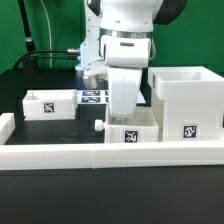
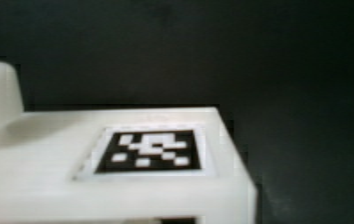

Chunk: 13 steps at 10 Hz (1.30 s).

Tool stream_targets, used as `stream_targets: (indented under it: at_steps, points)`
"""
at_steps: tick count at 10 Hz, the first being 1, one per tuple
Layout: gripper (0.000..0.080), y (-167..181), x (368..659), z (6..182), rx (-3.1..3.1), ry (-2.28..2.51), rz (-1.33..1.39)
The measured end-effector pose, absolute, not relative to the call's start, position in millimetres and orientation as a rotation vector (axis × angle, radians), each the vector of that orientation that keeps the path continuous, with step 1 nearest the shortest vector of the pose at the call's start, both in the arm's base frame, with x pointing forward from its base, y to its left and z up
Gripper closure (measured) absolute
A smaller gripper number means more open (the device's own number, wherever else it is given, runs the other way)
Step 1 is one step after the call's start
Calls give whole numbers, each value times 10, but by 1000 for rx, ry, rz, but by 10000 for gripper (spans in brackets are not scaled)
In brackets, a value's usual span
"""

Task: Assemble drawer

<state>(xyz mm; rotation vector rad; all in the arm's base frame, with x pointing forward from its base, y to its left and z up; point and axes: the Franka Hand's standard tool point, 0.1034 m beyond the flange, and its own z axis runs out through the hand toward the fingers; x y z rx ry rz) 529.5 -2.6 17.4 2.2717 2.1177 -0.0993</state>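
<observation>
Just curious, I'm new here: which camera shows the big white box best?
The exterior view: the large housing stands at the exterior view's right, open-topped, a tag on its front. The wrist view shows only a blurred, tagged white part; I cannot tell whether it is the housing.

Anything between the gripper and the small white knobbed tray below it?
Nothing visible. The gripper reaches down into the small white plastic tray with a knob. The wrist view shows only a white tagged face close up. The large white cube-like housing stands aside.
</observation>
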Motion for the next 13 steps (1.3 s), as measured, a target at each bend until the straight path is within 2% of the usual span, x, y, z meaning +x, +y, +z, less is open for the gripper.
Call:
stream_targets:
  at_steps: [13]
  points:
    - [755, 118, 5283, 162, 2301, 2091, -83]
